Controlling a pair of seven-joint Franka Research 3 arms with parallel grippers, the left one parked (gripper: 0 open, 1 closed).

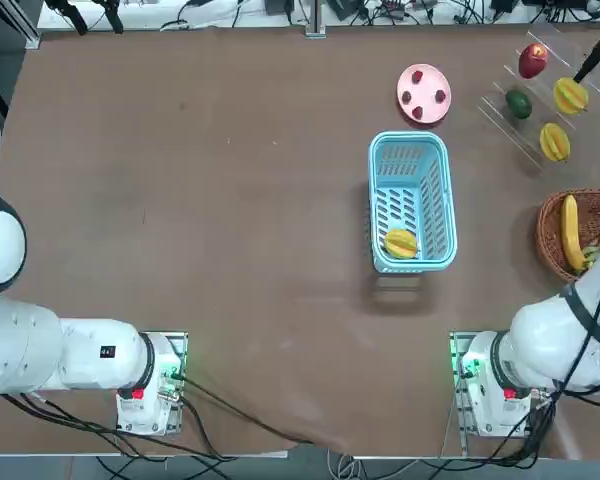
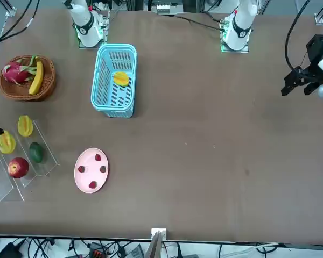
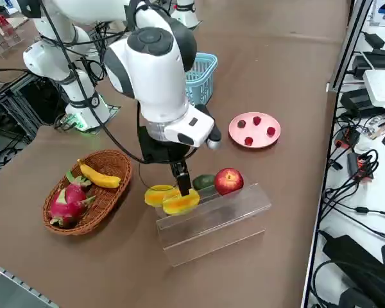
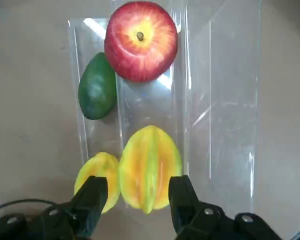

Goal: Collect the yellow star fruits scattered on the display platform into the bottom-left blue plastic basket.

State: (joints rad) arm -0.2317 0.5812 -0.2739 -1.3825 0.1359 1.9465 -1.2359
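Observation:
Two yellow star fruits (image 4: 150, 167) (image 4: 97, 172) lie side by side on the clear display platform (image 4: 225, 125), seen from above as star fruits (image 1: 570, 96) (image 1: 554, 141). A third star fruit (image 1: 400, 243) lies inside the blue plastic basket (image 1: 435, 200), at its near end. My right gripper (image 4: 138, 195) hangs open just over the platform, its fingers (image 4: 182, 197) straddling the near end of the larger star fruit (image 3: 181, 202). One finger overlaps the smaller star fruit (image 3: 159, 194). From the side, the right gripper (image 3: 183, 181) points straight down.
A red apple (image 4: 141, 40) and a green fruit (image 4: 96, 92) share the platform beyond the star fruits. A wicker bowl (image 3: 109, 163) with a banana and a dragon fruit stands close by. A pink plate (image 1: 423, 92) with small red fruits lies beyond the basket.

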